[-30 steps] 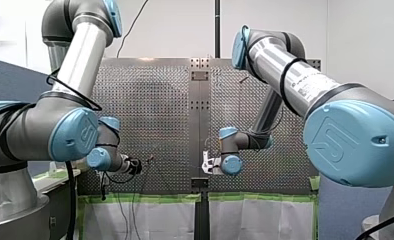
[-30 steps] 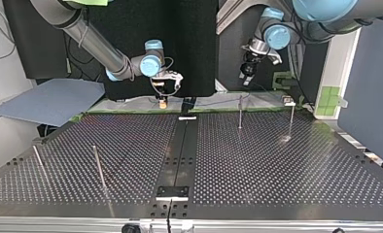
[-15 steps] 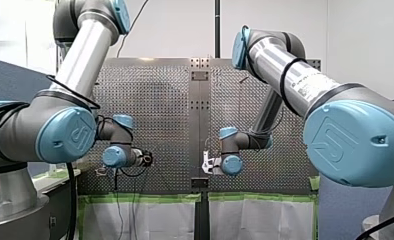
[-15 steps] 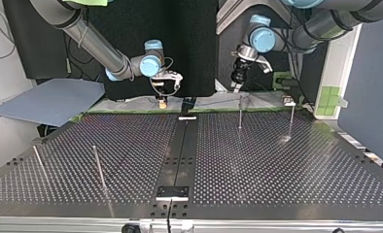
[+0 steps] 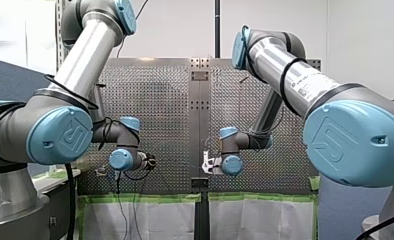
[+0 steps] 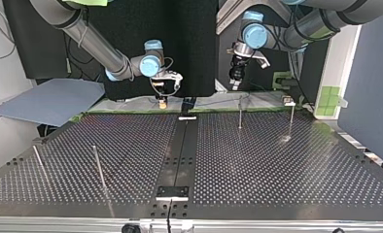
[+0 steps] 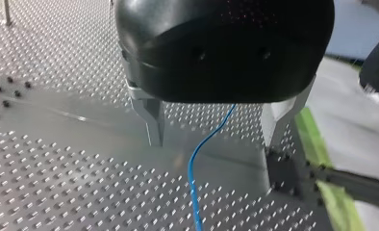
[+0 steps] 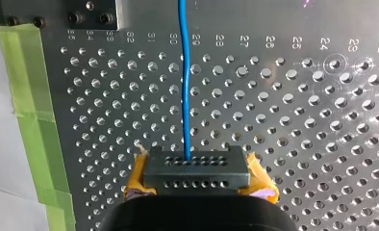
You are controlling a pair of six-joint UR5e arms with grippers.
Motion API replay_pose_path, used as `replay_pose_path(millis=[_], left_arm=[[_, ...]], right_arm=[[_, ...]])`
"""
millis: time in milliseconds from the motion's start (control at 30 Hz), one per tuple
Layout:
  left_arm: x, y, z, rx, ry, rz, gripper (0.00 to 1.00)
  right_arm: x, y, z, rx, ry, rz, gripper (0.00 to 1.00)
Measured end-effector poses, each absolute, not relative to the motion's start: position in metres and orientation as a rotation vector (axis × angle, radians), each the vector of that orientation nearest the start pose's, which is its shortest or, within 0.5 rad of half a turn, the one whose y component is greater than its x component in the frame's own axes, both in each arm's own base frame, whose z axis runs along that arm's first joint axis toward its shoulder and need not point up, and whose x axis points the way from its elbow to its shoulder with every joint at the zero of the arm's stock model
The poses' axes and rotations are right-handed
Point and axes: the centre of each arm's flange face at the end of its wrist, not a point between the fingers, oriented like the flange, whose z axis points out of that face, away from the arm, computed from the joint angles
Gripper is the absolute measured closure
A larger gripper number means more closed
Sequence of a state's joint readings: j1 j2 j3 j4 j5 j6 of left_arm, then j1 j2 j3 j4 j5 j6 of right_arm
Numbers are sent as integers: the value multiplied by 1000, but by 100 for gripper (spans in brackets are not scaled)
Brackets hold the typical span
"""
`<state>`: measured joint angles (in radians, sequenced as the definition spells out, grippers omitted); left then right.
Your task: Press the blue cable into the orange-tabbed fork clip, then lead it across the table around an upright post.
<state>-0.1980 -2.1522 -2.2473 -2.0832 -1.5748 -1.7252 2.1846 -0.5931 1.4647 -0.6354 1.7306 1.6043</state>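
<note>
Reading across the top view from its left, two thin posts (image 6: 98,166) rise from the perforated table (image 6: 287,179) on the side nearest the camera. Further along, my right gripper (image 6: 163,102) hangs just above the table's far edge, beside the dark centre strip (image 6: 180,145). Its wrist view shows the yellow pads (image 8: 258,177) drawn together on a black perforated block (image 8: 197,173). The blue cable (image 8: 186,96) runs straight out ahead of that block over the holes, clamped where it meets the block. Right of the centre strip, my left gripper (image 6: 235,86) hangs higher, well clear of the table, pointing down. In its wrist view the metal fingers (image 7: 153,118) stand wide apart. The cable drops out from under the black body between them, touching neither, and curves away across the plate beneath. Past that gripper, two more posts stand upright near the table's far edge, one just below my left gripper in the view, the other nearer the view's right.
</note>
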Motion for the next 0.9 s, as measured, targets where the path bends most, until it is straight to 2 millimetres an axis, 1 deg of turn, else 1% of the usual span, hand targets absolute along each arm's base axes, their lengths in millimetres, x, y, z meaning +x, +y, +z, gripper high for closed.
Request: replay_pose_path(millis=[233, 533, 900], left_arm=[[401, -208, 29, -9, 1755, -189, 0], [401, -198, 27, -62, 1773, -103, 0], [406, -188, 20, -143, 1770, -6, 0]], right_arm=[[486, -486, -20, 1741, -1087, 1372, 100], [486, -485, -20, 1741, -1088, 1373, 100], [486, -485, -20, 1740, -1094, 1378, 100]])
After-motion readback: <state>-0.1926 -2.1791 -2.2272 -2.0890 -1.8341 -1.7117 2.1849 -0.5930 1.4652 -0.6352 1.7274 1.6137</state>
